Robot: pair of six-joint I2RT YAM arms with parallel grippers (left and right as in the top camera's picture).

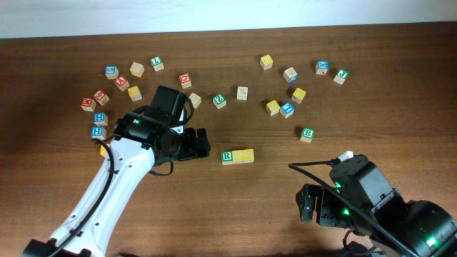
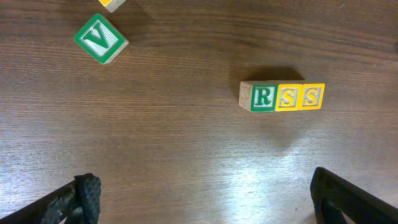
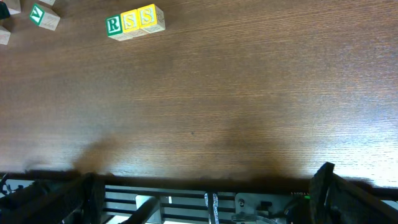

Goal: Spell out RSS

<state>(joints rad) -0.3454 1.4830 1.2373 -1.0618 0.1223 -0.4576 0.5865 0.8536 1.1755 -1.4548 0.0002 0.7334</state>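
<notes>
Three cubes stand touching in a row at the table's middle: the green R cube (image 1: 227, 156), then two yellow S cubes (image 1: 238, 155) (image 1: 248, 155). They read R (image 2: 263, 98), S (image 2: 288, 98), S (image 2: 312, 97) in the left wrist view, and R (image 3: 114, 26), S (image 3: 130, 21), S (image 3: 148, 17) in the right wrist view. My left gripper (image 1: 202, 143) (image 2: 202, 196) is open and empty, just left of the row. My right gripper (image 1: 308, 205) (image 3: 205, 193) is open and empty at the table's front edge, right of the row.
Loose letter cubes lie scattered behind: a green V cube (image 1: 219, 101) (image 2: 99, 38), a green cube (image 1: 307, 133), yellow cubes (image 1: 266, 62) (image 1: 298, 94), and a cluster at far left (image 1: 100, 114). The table's front edge (image 3: 205, 177) lies under the right gripper.
</notes>
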